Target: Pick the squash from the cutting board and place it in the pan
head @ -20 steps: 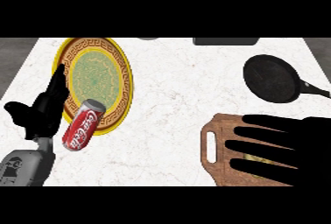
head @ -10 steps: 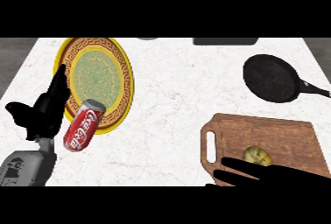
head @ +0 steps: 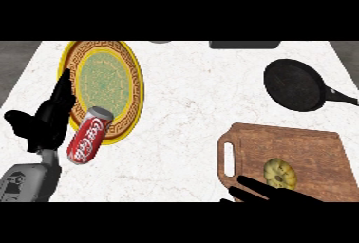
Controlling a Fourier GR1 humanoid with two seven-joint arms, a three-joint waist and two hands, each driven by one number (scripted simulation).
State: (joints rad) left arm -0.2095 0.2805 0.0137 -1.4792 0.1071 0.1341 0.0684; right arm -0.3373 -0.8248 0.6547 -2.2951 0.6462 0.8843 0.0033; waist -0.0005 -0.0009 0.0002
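- Although the task asks for it to end up in the pan, the small, round, yellow-green squash [head: 279, 173] lies on the brown wooden cutting board [head: 308, 147], near the board's lower edge and right of its handle slot.
- Nothing holds the squash: it rests on the wood by itself, so the pick is not yet done.
- The robot's black right hand [head: 280, 195] comes in from the lower edge of the head view, just below the squash. Its fingers [head: 252, 182] are stretched out straight over the board's lower edge, pointing up and to the left, and they are wrapped round nothing.
- Whether those fingers touch the squash cannot be told; they look just beside it, not around it.
- The round black frying pan [head: 296, 85] sits on the white marbled tabletop [head: 189, 104] above the board, well apart from the squash, with nothing inside it.
- The black left hand [head: 45, 118] rests open at the view's left edge, fingers up, beside a red cola can [head: 89, 135] that lies on the rim of a yellow-and-green patterned plate [head: 105, 78].
- By my reading, the whole job remains: closing on the squash, lifting it, carrying it up to the pan and releasing it there.
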